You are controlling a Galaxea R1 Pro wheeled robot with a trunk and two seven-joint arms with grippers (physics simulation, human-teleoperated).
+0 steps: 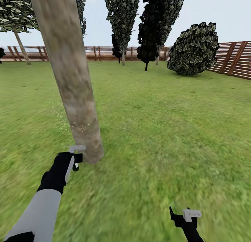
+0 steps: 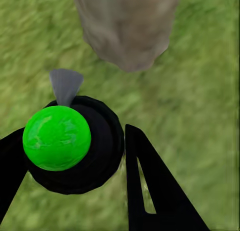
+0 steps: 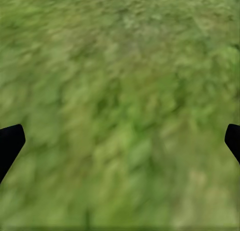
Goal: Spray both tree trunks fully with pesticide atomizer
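A thick pale grey-beige tree trunk [image 1: 73, 85] leans across the left of the head view and meets the lawn [image 1: 164, 130] just ahead of my left gripper [image 1: 75, 160]. In the left wrist view that gripper [image 2: 75, 141] is shut on the pesticide atomizer [image 2: 57, 137], a black round body with a bright green cap. Its grey nozzle cone [image 2: 65, 86] points toward the trunk's base [image 2: 127, 28]. Pale specks [image 1: 82, 127] dot the lower bark. My right gripper [image 1: 179, 215] hangs low at the right, open and holding nothing [image 3: 120, 141], over bare grass.
A brown slat fence [image 1: 237, 58] rings the lawn. Dark cypresses [image 1: 153, 25] and a round dark bush [image 1: 193, 50] stand at the back. Another pale-trunked tree [image 1: 21, 46] stands far off at the left. Open grass stretches to the right of the trunk.
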